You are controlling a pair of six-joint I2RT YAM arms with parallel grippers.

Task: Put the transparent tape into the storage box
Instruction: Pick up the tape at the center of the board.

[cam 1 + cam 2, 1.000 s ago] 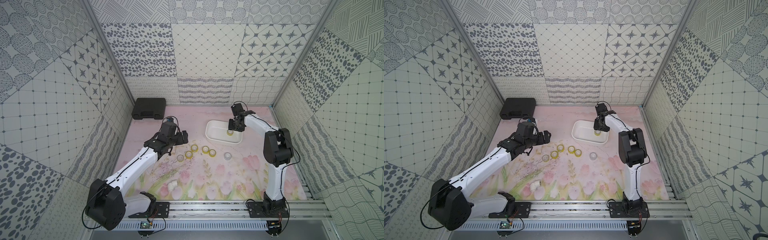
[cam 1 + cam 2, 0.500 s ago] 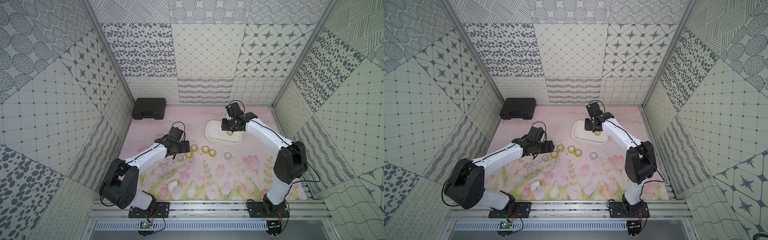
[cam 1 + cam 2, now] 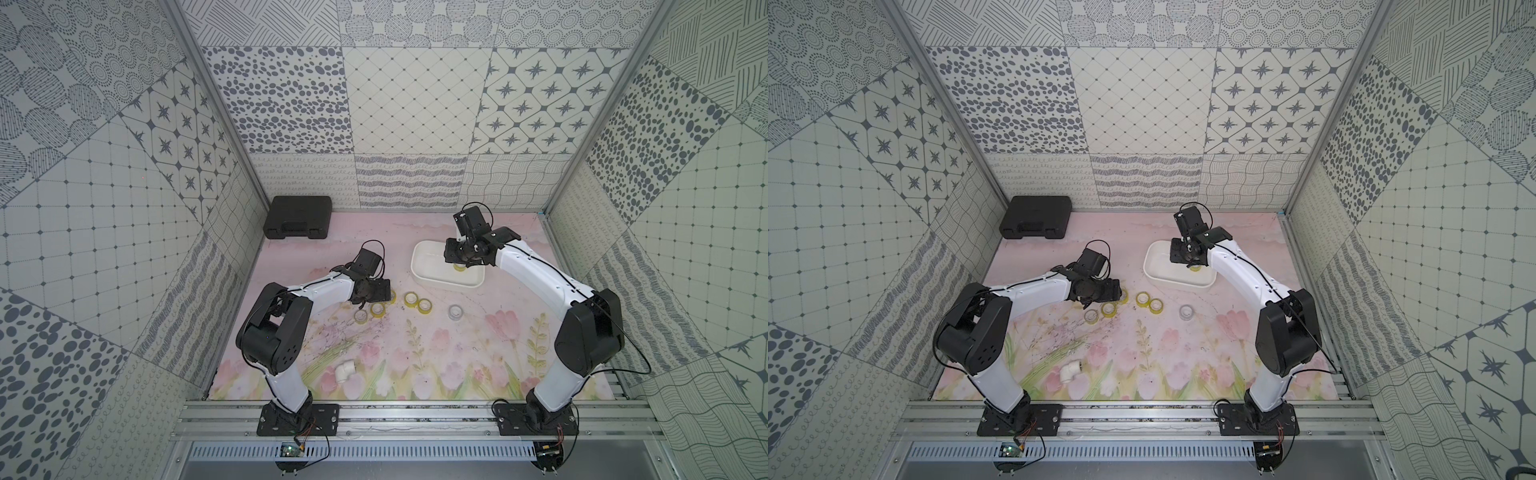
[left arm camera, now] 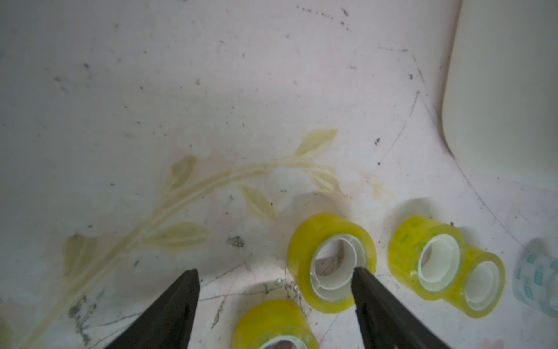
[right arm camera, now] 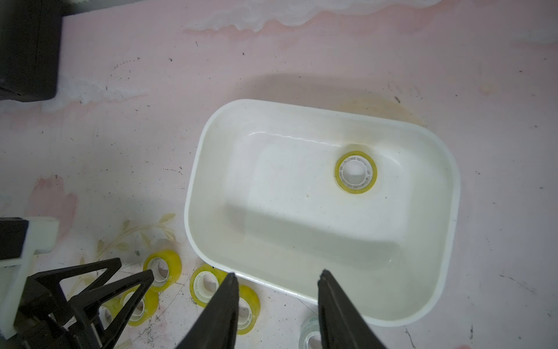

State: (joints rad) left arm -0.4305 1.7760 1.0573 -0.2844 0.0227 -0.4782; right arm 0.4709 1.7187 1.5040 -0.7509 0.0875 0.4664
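Note:
The white storage box [image 3: 419,266] [image 5: 193,196] holds one yellowish transparent tape roll [image 3: 459,267] [image 5: 356,172]. Several more rolls lie on the mat in front of it, among them a greyish one [image 3: 456,312]. My left gripper [image 3: 376,291] [image 4: 274,275] is open and low over these rolls. One roll [image 4: 274,326] sits between its fingers, and one fingertip [image 4: 362,278] overlaps the rim of another roll [image 4: 332,263]. My right gripper [image 3: 461,254] [image 5: 276,273] hangs open and empty above the box's front rim.
A black moulded case [image 3: 298,217] lies at the back left. A white pipe elbow [image 3: 345,371] sits near the front of the floral mat. Patterned walls close in the left, right and back sides.
The left arm has come down and forward onto the rolls and its jaws have narrowed slightly. The right gripper has drifted leftward above the box, away from the roll inside.

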